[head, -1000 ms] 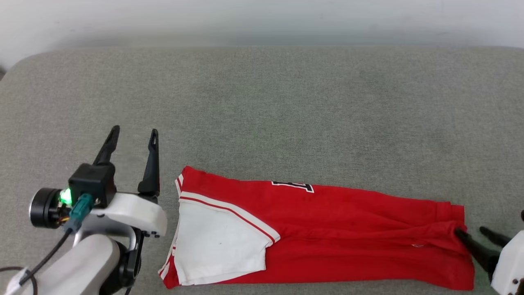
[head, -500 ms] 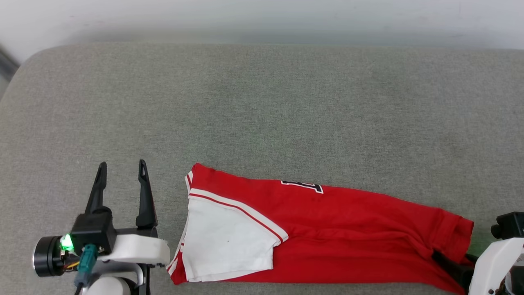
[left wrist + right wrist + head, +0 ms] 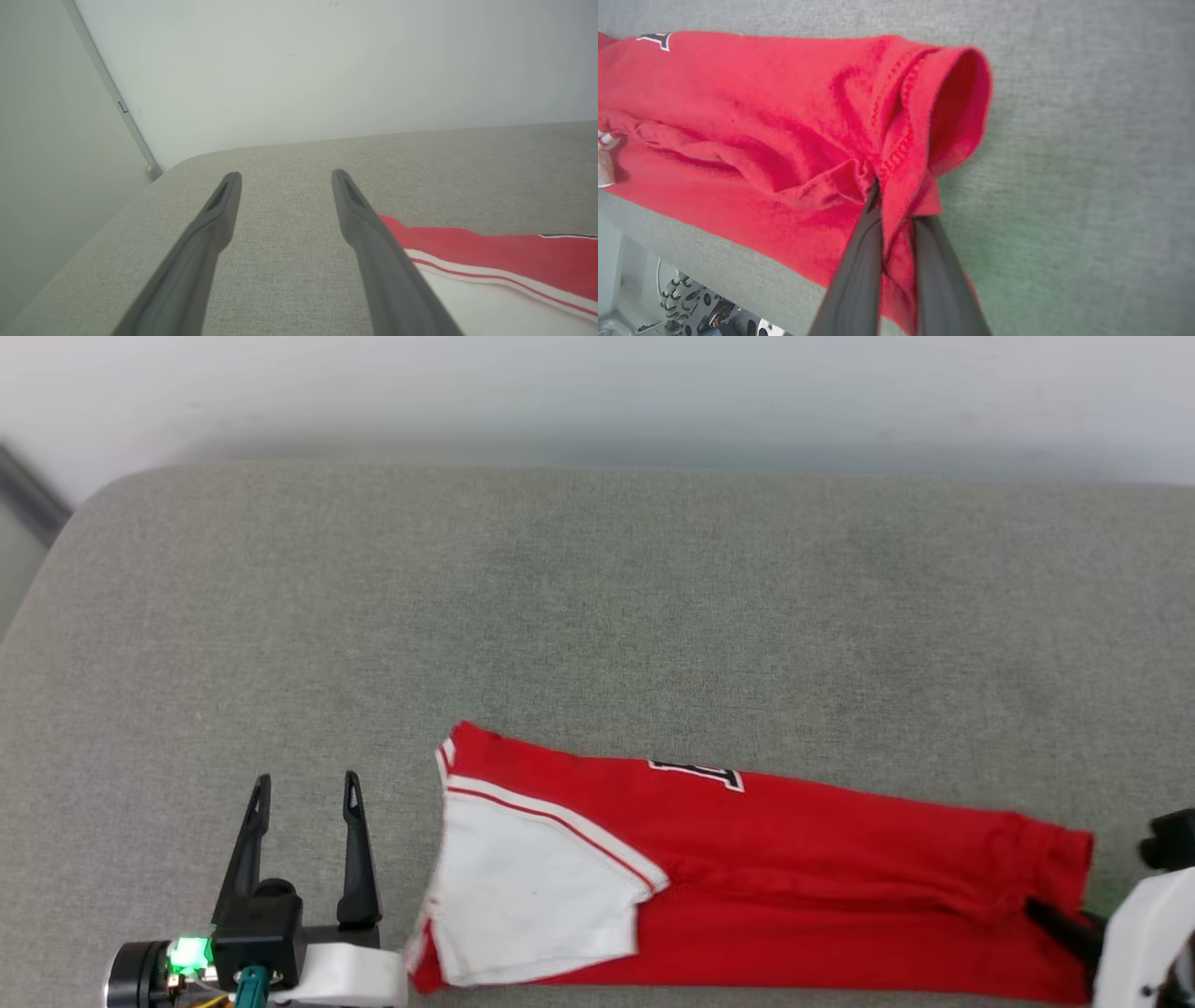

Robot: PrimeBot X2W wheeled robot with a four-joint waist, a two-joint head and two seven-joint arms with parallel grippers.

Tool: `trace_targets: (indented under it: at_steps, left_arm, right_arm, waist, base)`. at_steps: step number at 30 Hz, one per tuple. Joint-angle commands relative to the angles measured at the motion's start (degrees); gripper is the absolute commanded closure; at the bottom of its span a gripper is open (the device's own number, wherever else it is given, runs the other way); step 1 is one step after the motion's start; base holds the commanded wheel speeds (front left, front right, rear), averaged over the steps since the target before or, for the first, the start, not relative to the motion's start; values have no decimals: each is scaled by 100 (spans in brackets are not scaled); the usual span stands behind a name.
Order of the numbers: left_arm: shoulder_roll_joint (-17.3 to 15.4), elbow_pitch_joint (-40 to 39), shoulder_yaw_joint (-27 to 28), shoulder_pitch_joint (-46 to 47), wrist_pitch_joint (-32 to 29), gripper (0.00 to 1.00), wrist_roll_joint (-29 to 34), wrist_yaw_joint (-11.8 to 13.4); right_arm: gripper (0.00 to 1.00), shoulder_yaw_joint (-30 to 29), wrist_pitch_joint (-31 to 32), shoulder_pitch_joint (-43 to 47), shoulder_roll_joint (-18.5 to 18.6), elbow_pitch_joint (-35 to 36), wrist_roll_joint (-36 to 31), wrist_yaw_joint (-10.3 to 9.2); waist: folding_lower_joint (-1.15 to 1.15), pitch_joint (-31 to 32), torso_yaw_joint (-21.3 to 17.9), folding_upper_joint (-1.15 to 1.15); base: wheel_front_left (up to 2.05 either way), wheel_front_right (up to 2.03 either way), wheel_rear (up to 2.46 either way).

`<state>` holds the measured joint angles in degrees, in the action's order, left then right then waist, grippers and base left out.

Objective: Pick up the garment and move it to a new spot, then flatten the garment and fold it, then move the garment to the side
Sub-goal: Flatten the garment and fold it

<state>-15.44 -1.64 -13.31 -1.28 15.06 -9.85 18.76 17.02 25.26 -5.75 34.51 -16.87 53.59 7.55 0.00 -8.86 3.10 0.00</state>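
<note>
The right gripper pinches only the hem of the garment, the left gripper gapes empty beside its sleeve, so a one-sided pull could bunch the fold.

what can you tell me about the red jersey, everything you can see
The garment is a red knit jersey folded into a long band, lying along the near edge of the grey padded surface. A white sleeve with red-and-white striped trim lies on top at its left end; a sliver of black, white-outlined lettering peeks at the far edge. The right gripper is shut on the bunched, wrinkled hem at the right end.
</note>
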Motion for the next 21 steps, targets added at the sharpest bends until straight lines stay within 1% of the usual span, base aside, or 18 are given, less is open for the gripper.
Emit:
trace_targets:
  at_steps: [1,8,11,13,15,17,21]
  left_arm:
    - [62,1,66,-90,13,0,82,-53]
    - [299,65,239,-336,13,0,373,-334]
    - [376,98,316,-406,13,0,453,-439]
    - [420,119,357,-453,14,0,494,-507]
    - [449,125,383,-477,13,0,536,-577]
    - [470,132,415,-534,13,0,581,-632]
    - [530,123,477,-531,13,0,633,-732]
  right_arm:
    - [100,-91,8,-96,160,-55,-6,-11]
    - [100,-473,352,-97,686,-306,-104,-11]
    - [100,-479,550,-25,887,-360,-185,-11]
    - [100,-451,721,30,920,-255,-115,-10]
    - [100,-426,851,82,936,-32,-35,-9]
    - [100,-392,975,148,841,290,126,-9]
    - [100,-297,1016,142,733,1198,289,-9]
  waist:
    - [0,75,-10,0]
    - [0,285,-21,0]
    - [0,366,-25,0]
    - [0,414,-29,0]
    - [0,451,-29,0]
    - [0,482,-39,0]
    - [0,476,-42,0]
  base:
    - [0,0,0]
    - [0,0,0]
    - [0,0,0]
    - [0,0,0]
    - [0,0,0]
    - [0,0,0]
    - [0,0,0]
